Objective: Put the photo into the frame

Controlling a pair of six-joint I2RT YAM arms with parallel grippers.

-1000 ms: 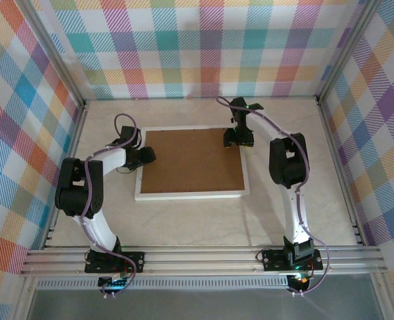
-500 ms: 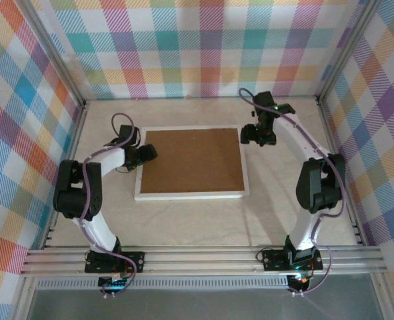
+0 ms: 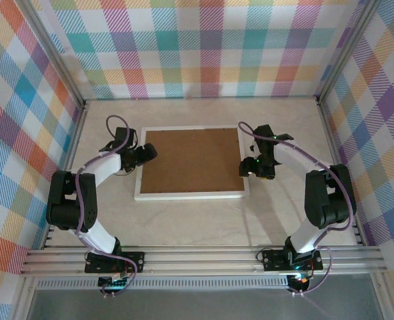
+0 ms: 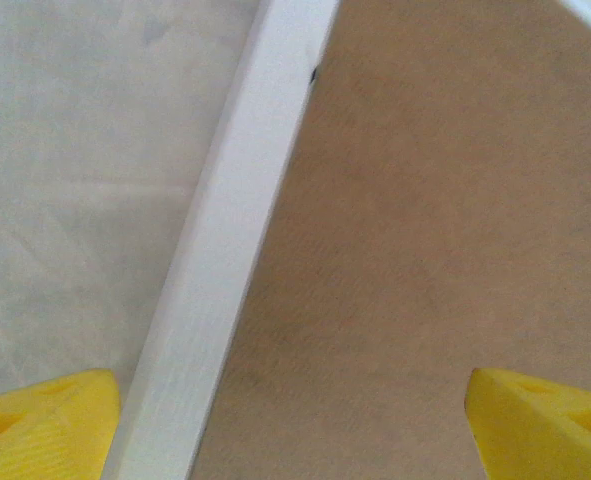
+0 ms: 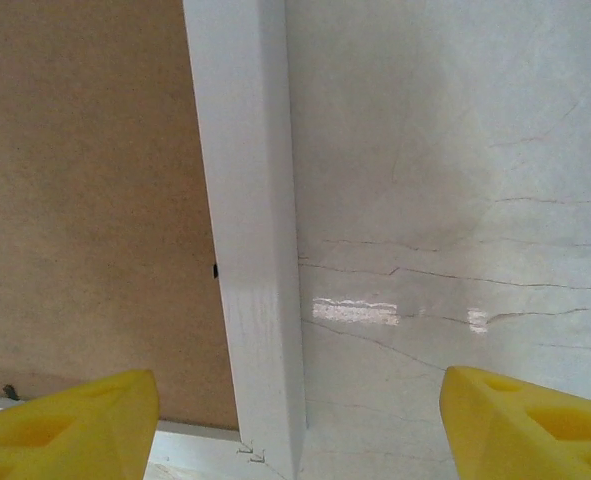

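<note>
While they gape empty, left fingers point(image 4: 40, 425) and right fingers point(image 5: 65, 415) straddle the frame point(image 3: 191, 162) edges.

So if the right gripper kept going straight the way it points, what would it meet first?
Probably the frame, on its white right border near the corner: the right gripper points down, open, over that border's outer edge. It might just miss onto the table; depth is unclear.

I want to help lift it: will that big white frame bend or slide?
Probably stiff: the frame has white rails around a flat brown board. It may slide when pushed, since the table looks smooth and glossy.
</note>
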